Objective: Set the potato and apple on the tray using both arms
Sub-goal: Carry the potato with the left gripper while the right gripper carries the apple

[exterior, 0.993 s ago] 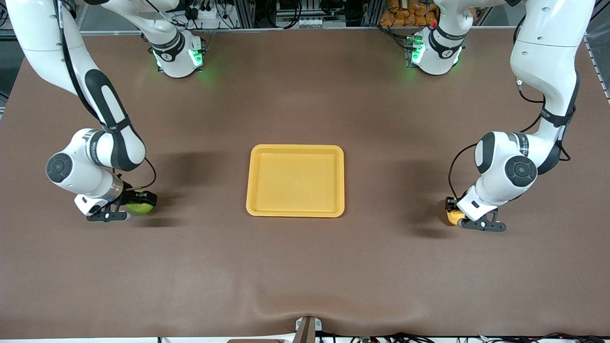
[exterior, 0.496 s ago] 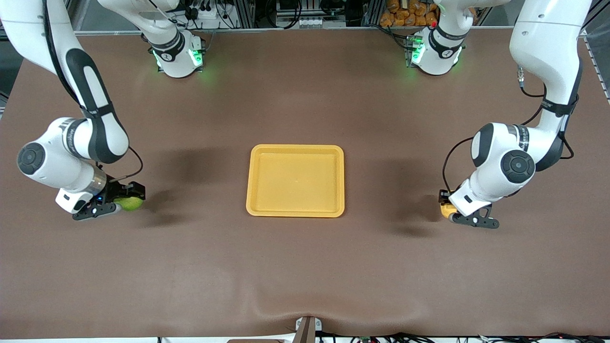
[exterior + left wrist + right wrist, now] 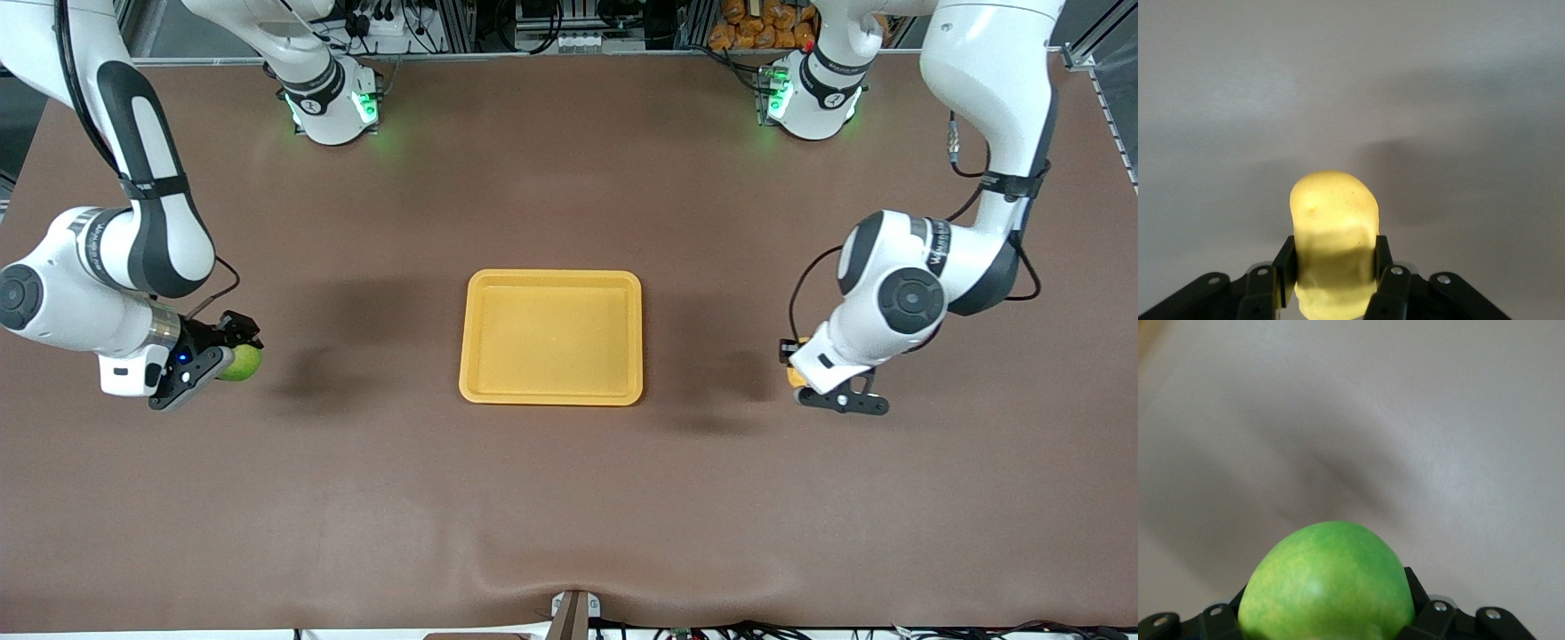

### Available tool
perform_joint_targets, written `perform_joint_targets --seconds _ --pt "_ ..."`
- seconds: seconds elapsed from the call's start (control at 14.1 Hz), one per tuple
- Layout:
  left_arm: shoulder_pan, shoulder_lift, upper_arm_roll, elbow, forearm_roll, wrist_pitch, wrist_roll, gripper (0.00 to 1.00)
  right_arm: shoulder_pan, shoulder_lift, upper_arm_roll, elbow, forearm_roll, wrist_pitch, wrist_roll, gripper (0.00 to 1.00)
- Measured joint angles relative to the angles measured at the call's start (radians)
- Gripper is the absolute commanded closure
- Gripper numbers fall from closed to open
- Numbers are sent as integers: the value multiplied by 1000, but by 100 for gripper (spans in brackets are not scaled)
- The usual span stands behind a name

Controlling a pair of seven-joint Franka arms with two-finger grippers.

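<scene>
1. Front view, nearest item first: I read the left gripper as hanging above bare table toward the left arm's end, well apart from the tray. Only a sliver of the potato shows past the wrist here.

2. Left wrist view: the potato is pinched between the two fingers, which press on its flanks at the lower half; the upper half stands out past the tips. Its shadow on the table lies apart from it, so I judge it airborne.

3. Handling, potato: I judge it light and firm, with a bumpy skin that gives the pads some bite. The oblong shape is held across the narrow waist, which looks like the right place; a hold nearer the tapered end could squeeze it out.

4. Front view: the right gripper hangs over table toward the right arm's end, also well apart from the tray, with the apple showing at the fingertips on the tray side.

5. Right wrist view: the apple fills the jaws, fingers clamped on opposite sides near its widest part.

6. Handling, apple: I judge it light, hard and smooth, so more slippery than the potato. A grip across the equator suits it; off-centre it could roll out.

7. Tray lies flat and unoccupied at mid-table, between the two loaded grippers. Neither item placed yet.
</scene>
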Motion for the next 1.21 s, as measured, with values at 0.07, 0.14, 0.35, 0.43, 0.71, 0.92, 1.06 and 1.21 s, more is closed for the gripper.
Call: perform_joint_targets --seconds 0.07,0.14,0.35,0.43,0.71,0.92,1.06,1.21 --pt "-21 0 -1 10 0 -17 -30 84 4 0 1 20 0 -5 -63 100" --pt "-40 0 -1 21 0 -34 -59 84 8 0 2 41 0 -7 -128 100" --pt "-99 -1 -2 45 0 -68 -158 84 25 0 4 77 0 -12 -275 100" --pt "-119 -1 -2 50 0 -76 -192 84 32 1 5 83 0 -12 -319 100" --pt "-207 -1 -4 58 0 -80 -346 84 51 21 5 120 0 -10 -476 100" --pt "-279 13 -6 88 0 -80 -476 85 53 34 5 133 0 -10 -507 100" --pt "-324 37 -6 111 0 -80 -545 85 63 37 6 136 0 -11 -514 100" --pt "-351 64 -6 131 0 -80 -589 85 88 38 7 136 0 -16 -515 100"
